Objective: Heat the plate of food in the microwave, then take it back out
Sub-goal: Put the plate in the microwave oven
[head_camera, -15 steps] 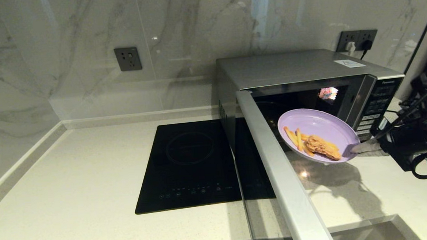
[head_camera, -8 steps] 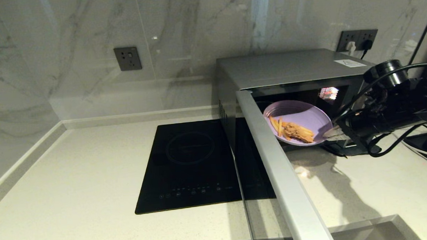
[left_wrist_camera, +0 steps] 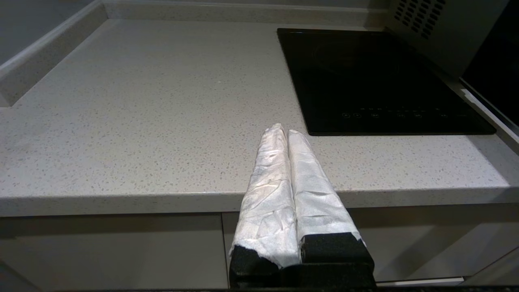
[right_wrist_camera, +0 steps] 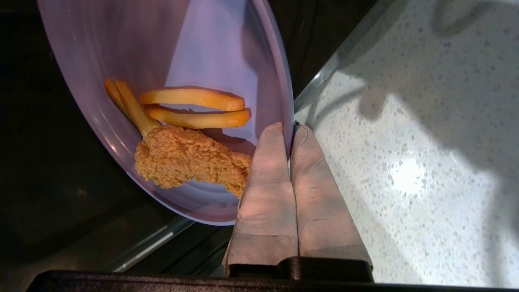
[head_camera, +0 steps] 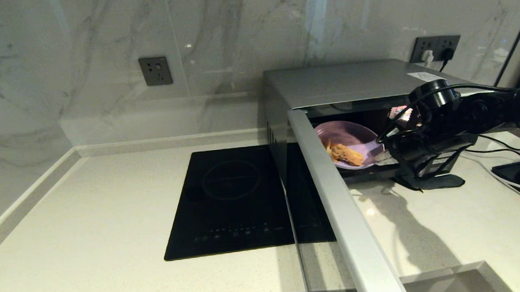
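Observation:
The silver-grey microwave (head_camera: pixel 350 81) stands at the back right of the counter, its door (head_camera: pixel 334 204) swung wide open toward me. The lavender plate of food (head_camera: pixel 353 136) with orange sticks and a brown crumbly piece hangs partly inside the dark cavity. My right gripper (head_camera: pixel 383 156) is shut on the plate's rim; in the right wrist view the rim of the plate of food (right_wrist_camera: pixel 194 48) is pinched between the fingers of the right gripper (right_wrist_camera: pixel 288 130). My left gripper (left_wrist_camera: pixel 284 129) is shut and empty, parked over the counter's front edge.
A black glass induction cooktop (head_camera: pixel 231 201) lies left of the microwave. The open door splits the counter (head_camera: pixel 90 217) between the cooktop and the right side. Wall sockets (head_camera: pixel 155 71) sit on the marble backsplash, and black cables (head_camera: pixel 511 177) trail at the far right.
My right arm has carried the plate up and to the left, from in front of the button panel into the microwave opening. The left arm has stayed still.

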Controlling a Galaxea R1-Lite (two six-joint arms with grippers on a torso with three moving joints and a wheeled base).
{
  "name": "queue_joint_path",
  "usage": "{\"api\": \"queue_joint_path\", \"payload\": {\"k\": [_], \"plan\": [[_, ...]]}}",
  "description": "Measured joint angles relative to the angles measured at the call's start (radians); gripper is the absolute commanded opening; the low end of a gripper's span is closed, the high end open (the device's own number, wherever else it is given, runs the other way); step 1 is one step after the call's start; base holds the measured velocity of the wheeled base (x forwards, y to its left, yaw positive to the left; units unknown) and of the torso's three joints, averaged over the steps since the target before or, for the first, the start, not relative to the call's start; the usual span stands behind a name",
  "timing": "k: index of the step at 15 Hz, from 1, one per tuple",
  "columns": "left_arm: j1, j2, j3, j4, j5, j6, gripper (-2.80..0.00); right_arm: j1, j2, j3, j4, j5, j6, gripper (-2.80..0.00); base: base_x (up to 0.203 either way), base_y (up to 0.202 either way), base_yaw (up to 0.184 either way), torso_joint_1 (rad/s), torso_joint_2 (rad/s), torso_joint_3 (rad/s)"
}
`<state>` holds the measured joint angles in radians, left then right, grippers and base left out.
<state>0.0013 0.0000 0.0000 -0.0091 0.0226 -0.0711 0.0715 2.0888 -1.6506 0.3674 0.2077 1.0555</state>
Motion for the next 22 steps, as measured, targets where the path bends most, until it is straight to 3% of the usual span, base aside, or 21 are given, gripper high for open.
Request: {"api": "queue_joint_path", "payload": {"k": [6,11,12,22], "plan": [[0.000,0.000,0.000,0.000,0.000,0.000,-2.80,0.000,0.113,-0.124,-0.006,-0.024,-0.002,-2.80,0.000,0.000,0.000,0.000,0.00,0.000],[0.000,0.000,0.000,0.000,0.000,0.000,-2.80,0.000,0.152,-0.137,-0.005,-0.024,-0.003,-2.80,0.000,0.000,0.000,0.000,0.00,0.000],[0.000,0.000,0.000,0.000,0.000,0.000,-2.80,0.000,0.154,-0.138,-0.004,-0.026,-0.003,0.00,0.000,0.000,0.000,0.000,0.00,0.000],[0.000,0.000,0.000,0.000,0.000,0.000,-2.80,0.002,0.120,-0.135,0.030,-0.045,-0.006,0.00,0.000,0.000,0.000,0.000,0.00,0.000]]}}
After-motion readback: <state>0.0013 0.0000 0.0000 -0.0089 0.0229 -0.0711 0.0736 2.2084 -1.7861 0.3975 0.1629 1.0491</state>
